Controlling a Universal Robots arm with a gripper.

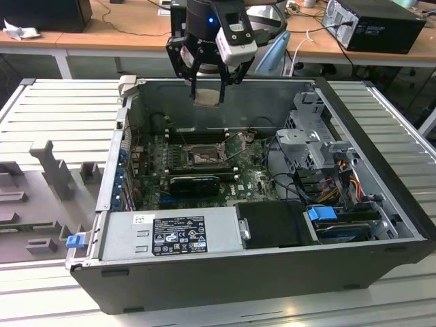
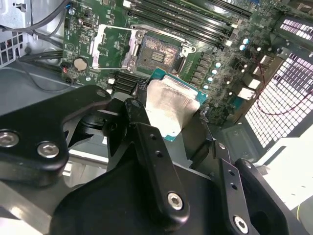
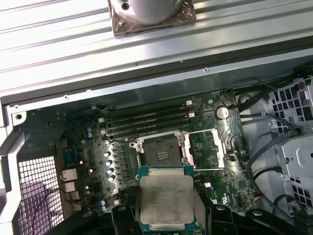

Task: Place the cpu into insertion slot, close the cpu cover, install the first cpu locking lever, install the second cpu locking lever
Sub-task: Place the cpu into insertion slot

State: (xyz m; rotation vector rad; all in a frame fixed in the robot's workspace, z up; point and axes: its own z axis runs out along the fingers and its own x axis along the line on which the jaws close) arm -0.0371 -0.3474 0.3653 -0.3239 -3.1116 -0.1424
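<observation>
My gripper (image 1: pixel 206 94) hangs above the open computer case and is shut on the cpu (image 1: pixel 207 97), a flat square chip with a silvery face, held by two opposite edges. Both wrist views show the cpu (image 2: pixel 171 107) (image 3: pixel 166 198) between the black fingers (image 2: pixel 139 105). The insertion slot (image 1: pixel 202 157) (image 2: pixel 157 53) (image 3: pixel 160 151) lies bare on the green board well below the cpu, its pin field exposed. Beside the socket, the cpu cover (image 3: pixel 208 149) (image 2: pixel 113 46) is flipped open and lies back.
Long black memory slots (image 3: pixel 146 120) run beside the socket. A black card (image 1: pixel 194 184) sits nearer the power supply (image 1: pixel 170 235). A drive cage (image 1: pixel 313 136) and cables (image 1: pixel 340 177) crowd the exterior view's right. Case walls (image 1: pixel 225 85) enclose the board.
</observation>
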